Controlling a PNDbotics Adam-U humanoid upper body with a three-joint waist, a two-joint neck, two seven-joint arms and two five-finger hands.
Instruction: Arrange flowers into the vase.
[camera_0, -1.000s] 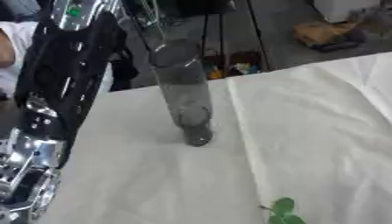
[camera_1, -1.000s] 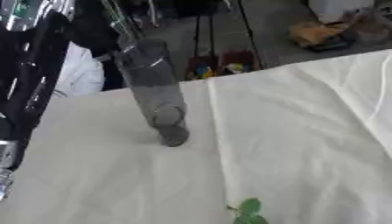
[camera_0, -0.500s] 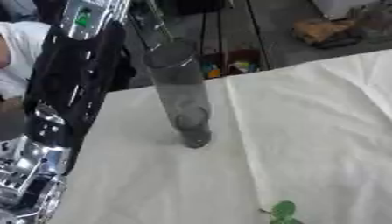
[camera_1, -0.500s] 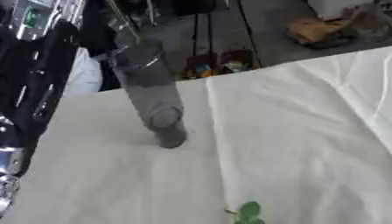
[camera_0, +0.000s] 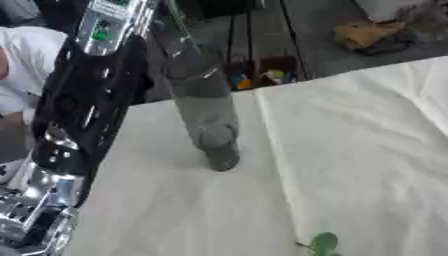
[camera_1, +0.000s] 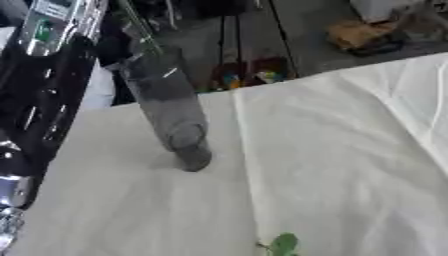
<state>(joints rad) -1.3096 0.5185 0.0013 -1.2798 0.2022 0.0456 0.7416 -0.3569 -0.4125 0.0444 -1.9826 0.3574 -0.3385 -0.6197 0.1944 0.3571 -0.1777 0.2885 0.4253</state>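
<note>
A tall clear glass vase (camera_0: 203, 107) stands on the white cloth, leaning toward the upper left in the picture. A thin green stem (camera_1: 140, 30) runs down into its mouth from above the frame. My left arm (camera_0: 83, 115), black with silver joints, rises along the left side and passes close beside the vase; its hand is beyond the top edge. A small green leaf (camera_0: 324, 243) lies at the near edge of the cloth. My right hand shows in neither view.
The white tablecloth (camera_0: 350, 150) covers the table, with creases on the right. Behind the far edge are dark floor, thin black stand legs (camera_1: 223, 45), a brown cardboard object (camera_0: 367, 34) and small colourful items (camera_0: 258, 75). A white sleeve (camera_0: 26, 65) shows at the left.
My left arm's upper part has shifted slightly to the right, closer to the vase. The vase and the leaf have stayed where they were.
</note>
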